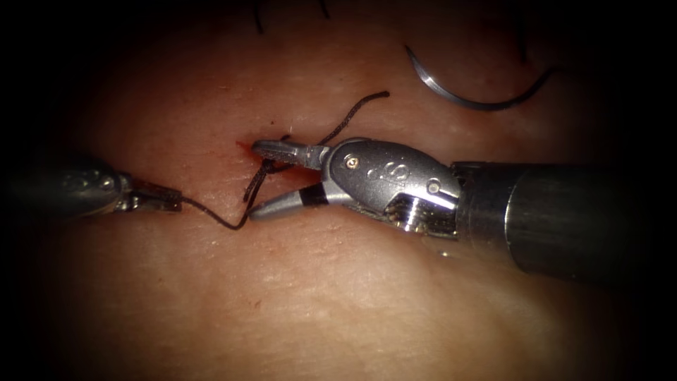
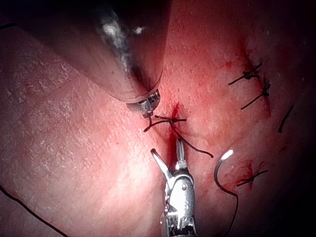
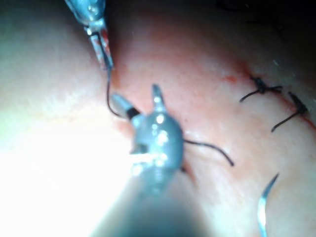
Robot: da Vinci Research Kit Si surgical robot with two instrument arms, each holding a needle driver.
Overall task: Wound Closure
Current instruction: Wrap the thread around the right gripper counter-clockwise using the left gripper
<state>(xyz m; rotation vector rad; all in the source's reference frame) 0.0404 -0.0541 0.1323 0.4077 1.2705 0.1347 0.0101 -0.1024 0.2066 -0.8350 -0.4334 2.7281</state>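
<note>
Two tools level, left gripper (image 1: 166, 201) clamped on thread (image 1: 211, 215), right gripper (image 1: 261, 180) apart, needle (image 1: 472, 95) loose on tissue (image 1: 317, 296)

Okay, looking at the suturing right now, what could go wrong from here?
The right tool has its jaws open astride the thread at the knot; closing there might cut too near it. The left tool grips the thread, so a hard pull may tear the tissue. The needle lies loose on the tissue and could snag.
</note>
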